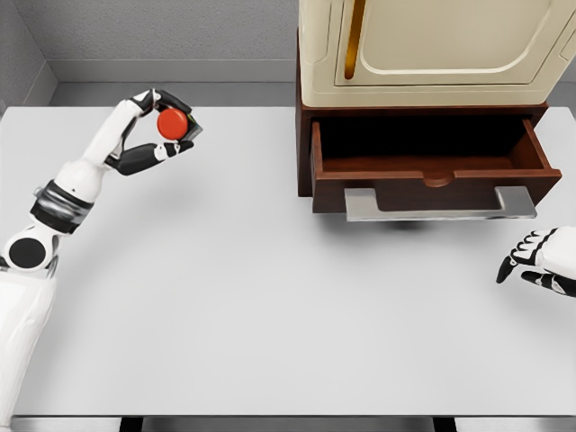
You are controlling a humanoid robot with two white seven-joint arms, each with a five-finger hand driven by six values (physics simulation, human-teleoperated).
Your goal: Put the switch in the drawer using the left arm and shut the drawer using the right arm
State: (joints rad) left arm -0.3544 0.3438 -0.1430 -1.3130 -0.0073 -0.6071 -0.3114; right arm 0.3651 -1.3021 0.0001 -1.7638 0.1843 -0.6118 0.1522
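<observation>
So the left hand (155,126) is raised over the table (270,297), fingers clamped around the red switch (173,123), well left of the open drawer (432,171). Right hand (540,261) rests low, fingers loosely curled, empty.

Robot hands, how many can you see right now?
2. The left hand is raised at upper left, gripping the red switch; the right hand rests at the right edge, holding nothing.

Left arm (54,225): glossy white rounded shell segments, black-and-grey banded wrist cuff, round black joint disc w/ grey ring at elbow. Left hand (148,130): white back, black finger segments w/ white knuckle caps. Right hand (540,261), below the drawer: same white/black scheme, black fingertips.
</observation>
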